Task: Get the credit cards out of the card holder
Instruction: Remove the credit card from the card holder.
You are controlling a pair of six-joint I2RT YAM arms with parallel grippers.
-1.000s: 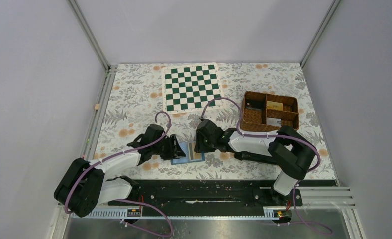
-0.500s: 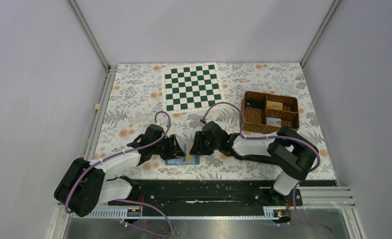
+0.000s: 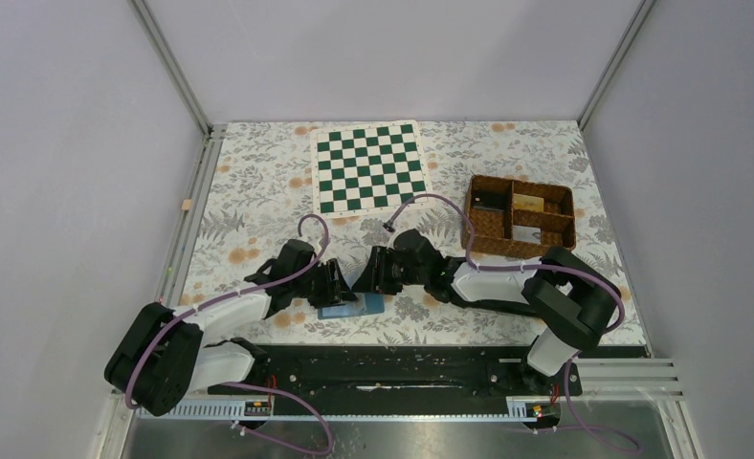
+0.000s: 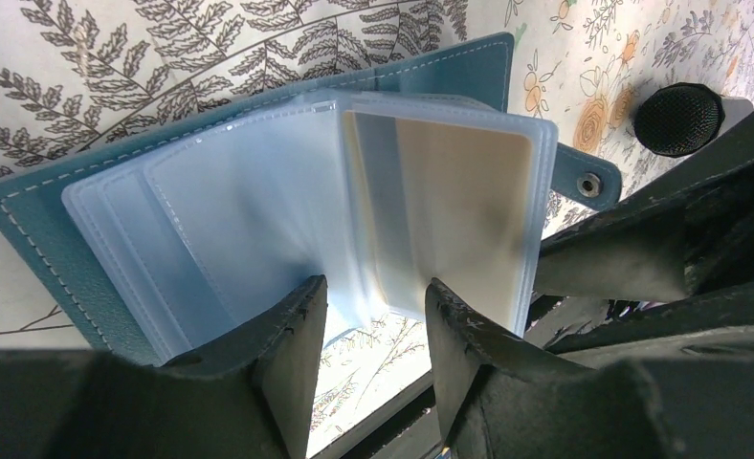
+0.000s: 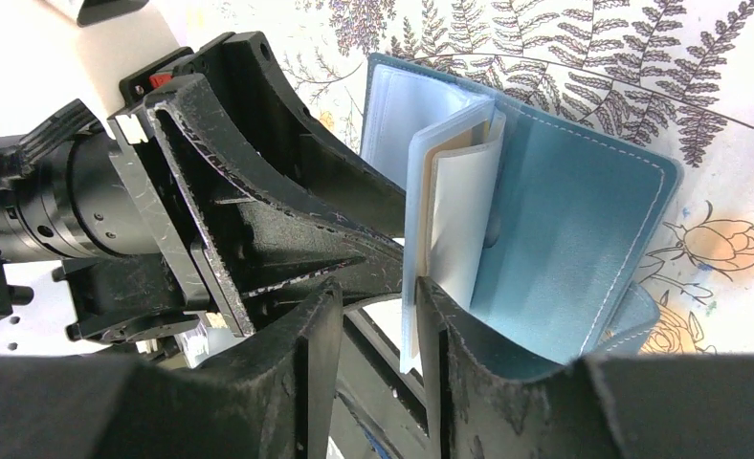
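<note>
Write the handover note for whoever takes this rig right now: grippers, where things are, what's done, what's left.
The card holder lies open on the floral cloth between the arms.
Left gripper: open, fingers astride the edge of its clear sleeves.
Right gripper: open, one sleeve edge between its fingers, not clamped.
Done: holder opened. One tan credit card shows inside a sleeve; none seen out.
To do: pull that card, then check the other sleeves.

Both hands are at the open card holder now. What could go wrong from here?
1. The right hand seems to have only the edge of a clear sleeve between its fingers, so closing may pinch the sleeve, not the tan card.
2. The left hand looks open, so the card holder could lift or slide.
</note>
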